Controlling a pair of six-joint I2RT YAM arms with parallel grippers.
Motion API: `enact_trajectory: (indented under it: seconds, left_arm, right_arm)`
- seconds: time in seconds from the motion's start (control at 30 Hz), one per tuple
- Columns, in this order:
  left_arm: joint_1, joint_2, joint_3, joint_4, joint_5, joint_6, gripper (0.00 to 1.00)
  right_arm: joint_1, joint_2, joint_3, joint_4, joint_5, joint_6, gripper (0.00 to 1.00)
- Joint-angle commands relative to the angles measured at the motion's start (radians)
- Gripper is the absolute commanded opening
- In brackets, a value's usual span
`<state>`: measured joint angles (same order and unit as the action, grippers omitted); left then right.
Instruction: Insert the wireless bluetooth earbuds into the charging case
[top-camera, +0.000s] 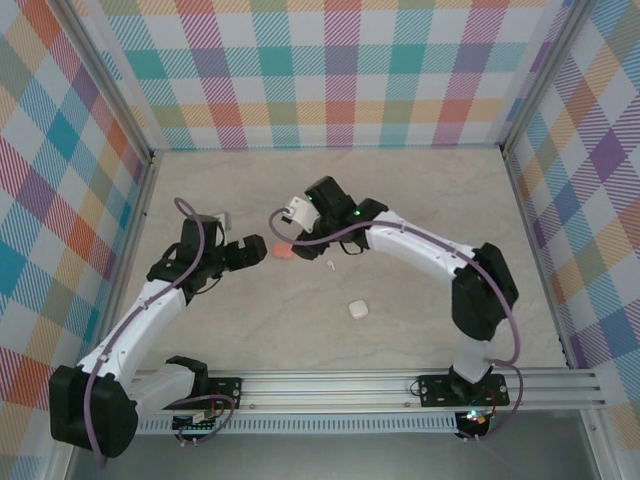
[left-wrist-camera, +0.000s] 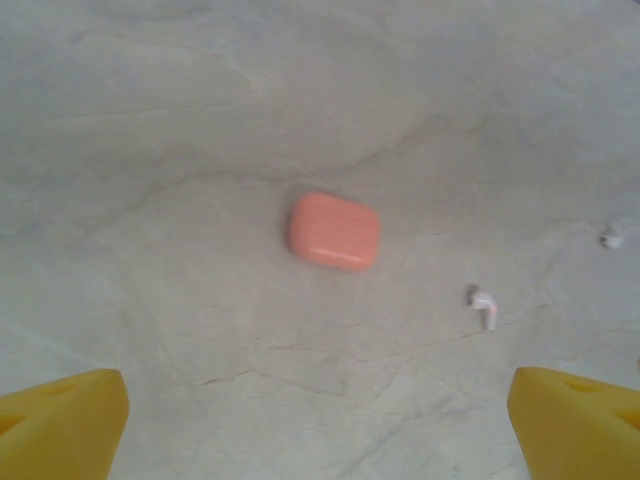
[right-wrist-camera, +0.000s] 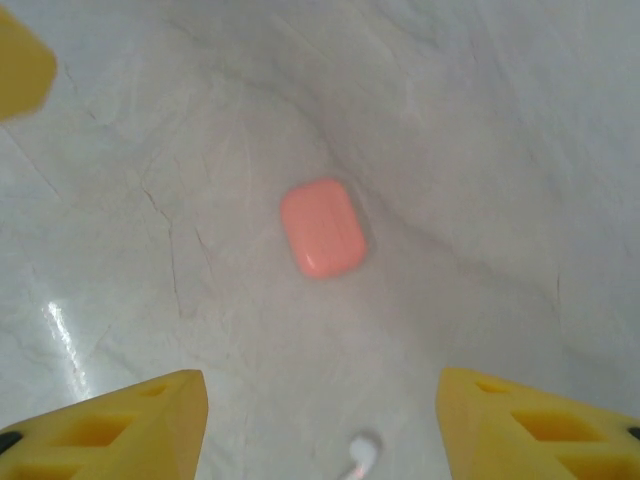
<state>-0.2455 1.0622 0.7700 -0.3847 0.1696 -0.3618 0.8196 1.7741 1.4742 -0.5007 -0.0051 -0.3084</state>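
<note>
From the top view I saw the left end effector (top-camera: 257, 251) just left of the salmon-pink case (top-camera: 284, 250) on the desk (top-camera: 420, 190), and the right end effector (top-camera: 285, 220) hung over the case's far side. 1 white earbud (top-camera: 329, 265) lay right of that case, and a white case (top-camera: 358, 309) sat nearer.

The left wrist camera showed its fingers (left-wrist-camera: 60, 425) spread wide and empty, with the pink case lying shut beyond them.

On the right wrist camera the fingers (right-wrist-camera: 110, 430) were also wide apart, holding nothing. The earbud lay between them.

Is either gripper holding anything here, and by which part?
Nothing is held. The left gripper and right gripper are both open and empty; the pink case lies free on the table, a white earbud loose beside it.
</note>
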Motion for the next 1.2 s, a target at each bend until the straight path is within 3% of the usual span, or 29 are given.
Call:
enact_trajectory:
  seconds: [0.0,0.23,0.4,0.6,0.8,1.17]
  left_arm:
    - [-0.001,0.036,0.027,0.062,0.124,-0.020,0.92]
    - [-0.133,0.146,0.034,0.116,0.096,-0.108,0.88]
    - [-0.229,0.230,0.074,0.061,0.076,-0.118,0.85]
    - [-0.289,0.209,0.028,0.088,0.036,-0.148,0.84]
    - [-0.301,0.193,0.011,0.070,0.056,-0.105,0.81]
    - [-0.301,0.224,0.013,0.056,0.066,-0.067,0.81]
  right_arm:
    - [0.006,-0.058,-0.112,-0.013,0.096,0.184,0.63]
    - [-0.028,-0.297,-0.366,-0.062,0.236,0.470,0.64]
    - [-0.072,-0.389,-0.487,-0.089,0.188,0.647,0.65]
    - [-0.073,-0.297,-0.464,-0.191,0.088,0.745,0.64]
    - [-0.064,-0.209,-0.482,-0.176,-0.007,0.807,0.64]
    - [-0.010,-0.111,-0.460,-0.196,-0.006,0.781,0.66]
